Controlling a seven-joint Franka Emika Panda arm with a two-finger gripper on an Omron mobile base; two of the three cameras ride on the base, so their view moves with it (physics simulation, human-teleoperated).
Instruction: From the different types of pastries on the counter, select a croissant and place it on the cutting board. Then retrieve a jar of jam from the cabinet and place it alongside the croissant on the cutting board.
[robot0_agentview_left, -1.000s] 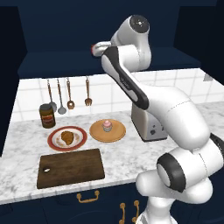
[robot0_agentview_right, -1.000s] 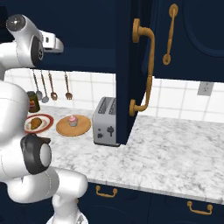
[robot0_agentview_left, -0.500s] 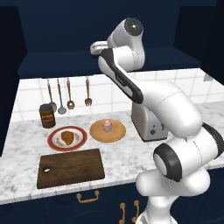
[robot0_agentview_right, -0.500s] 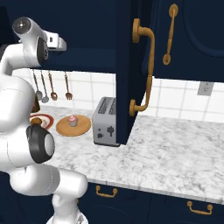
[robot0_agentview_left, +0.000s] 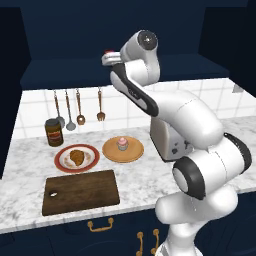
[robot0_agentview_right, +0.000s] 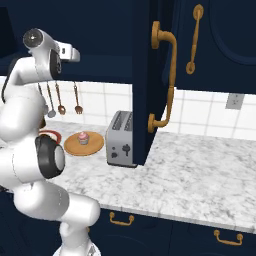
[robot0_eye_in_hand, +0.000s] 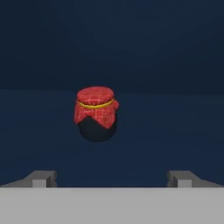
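Hand view shows the claw (robot0_eye_in_hand: 112, 178) with its two fingertips (robot0_eye_in_hand: 40, 178) spread wide apart, holding nothing. Ahead of it, between the fingertips and well apart from them, the jar of jam (robot0_eye_in_hand: 96, 113) stands upright on the dark shelf of the cabinet (robot0_eye_in_hand: 175, 65); a red checked cloth tied with a yellow band covers its top. From the left base view the claw (robot0_agentview_left: 108, 58) sits raised at the cabinet recess (robot0_agentview_left: 60, 45), above the counter (robot0_agentview_left: 135, 177). Down on that counter, the croissant (robot0_agentview_left: 77, 157) lies on a red-rimmed plate (robot0_agentview_left: 60, 161), just beside the tan plate (robot0_agentview_left: 111, 152) bearing the cupcake (robot0_agentview_left: 122, 144). The cutting board (robot0_agentview_left: 81, 191) lies in front of the croissant plate, bare. A brown jar (robot0_agentview_left: 54, 132) stands behind the croissant plate, and a toaster (robot0_agentview_right: 121, 139) stands to the right of the cupcake plate.
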